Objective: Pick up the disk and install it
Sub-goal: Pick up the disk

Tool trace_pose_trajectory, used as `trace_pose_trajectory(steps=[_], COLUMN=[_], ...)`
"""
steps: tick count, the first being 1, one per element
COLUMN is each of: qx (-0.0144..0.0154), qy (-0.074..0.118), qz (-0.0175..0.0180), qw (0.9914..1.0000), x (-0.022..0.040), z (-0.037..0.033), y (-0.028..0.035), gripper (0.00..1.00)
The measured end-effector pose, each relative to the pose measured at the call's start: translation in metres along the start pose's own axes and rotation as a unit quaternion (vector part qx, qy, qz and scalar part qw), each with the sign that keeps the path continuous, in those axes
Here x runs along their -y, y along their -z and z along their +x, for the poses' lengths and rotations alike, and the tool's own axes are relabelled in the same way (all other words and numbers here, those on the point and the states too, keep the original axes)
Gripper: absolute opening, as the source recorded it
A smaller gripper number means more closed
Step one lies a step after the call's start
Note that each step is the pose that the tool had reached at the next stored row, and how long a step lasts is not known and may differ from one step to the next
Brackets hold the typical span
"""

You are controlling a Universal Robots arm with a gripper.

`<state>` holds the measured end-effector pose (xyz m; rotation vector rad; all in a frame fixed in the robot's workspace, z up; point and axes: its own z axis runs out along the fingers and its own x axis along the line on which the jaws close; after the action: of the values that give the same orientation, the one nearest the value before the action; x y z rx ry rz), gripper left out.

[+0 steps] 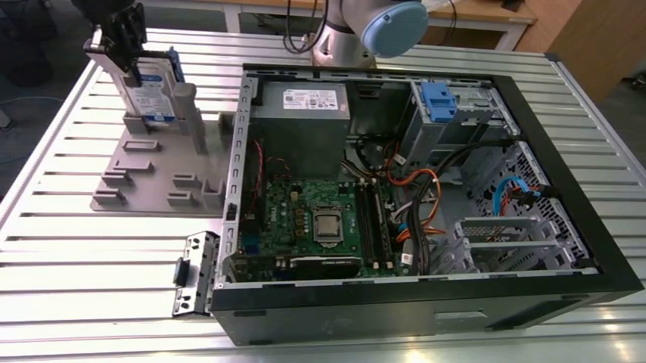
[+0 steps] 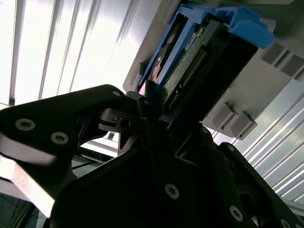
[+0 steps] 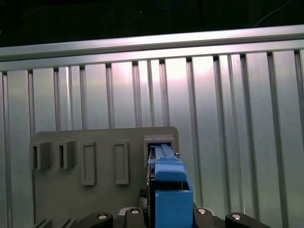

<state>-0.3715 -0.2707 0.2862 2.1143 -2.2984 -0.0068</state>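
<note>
Your gripper (image 1: 126, 64) points down over the grey stand (image 1: 141, 178), fingers (image 2: 147, 102) closed on the upright disk (image 1: 151, 91). Slatted worktop (image 1: 81, 257) flanks the stand; the computer case (image 1: 424, 299) sits just beside it.

We find the grey slotted plastic plate (image 1: 141, 185) on the ribbed aluminium table (image 1: 71, 302), at the exterior view's left of the open black computer case (image 1: 383, 316). In its far slot stands the blue-framed silver disk (image 1: 154, 98), the black gripper (image 1: 128, 69) seemingly clasping its top.
</note>
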Motion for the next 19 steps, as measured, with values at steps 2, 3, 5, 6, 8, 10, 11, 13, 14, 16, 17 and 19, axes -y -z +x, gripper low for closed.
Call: trace_pose_trajectory(steps=[2,3,5,6,8,10,11,13,14,16,17,19], qx=[0.0,0.0,0.0,0.0,0.0,0.0,0.0,0.0,0.0,0.0,0.0,0.0], qy=[0.0,0.0,0.0,0.0,0.0,0.0,0.0,0.0,0.0,0.0,0.0,0.0], qz=[-0.0001,0.0,0.0,0.0,0.0,0.0001,0.0,0.0,0.0001,0.0,0.0,0.0001], qw=[1.0,1.0,1.0,1.0,1.0,1.0,1.0,1.0,1.0,1.0,1.0,1.0], x=[0.0,0.0,-0.0001,-0.0001,-0.0001,-0.0001,-0.0001,-0.0001,-0.0001,-0.0001,-0.0001,-0.0001], z=[0.0,0.0,0.0,0.0,0.0001,0.0001,0.0001,0.0001,0.0001,0.0001,0.0001,0.0001], y=[0.0013,0.0019,0.0031,0.0036,0.0047,0.0055,0.006,0.007,0.0073,0.0081,0.0085,0.0091], gripper=[0.36,0.36,0.36,0.36,0.36,0.36,0.36,0.36,0.36,0.36,0.36,0.36])
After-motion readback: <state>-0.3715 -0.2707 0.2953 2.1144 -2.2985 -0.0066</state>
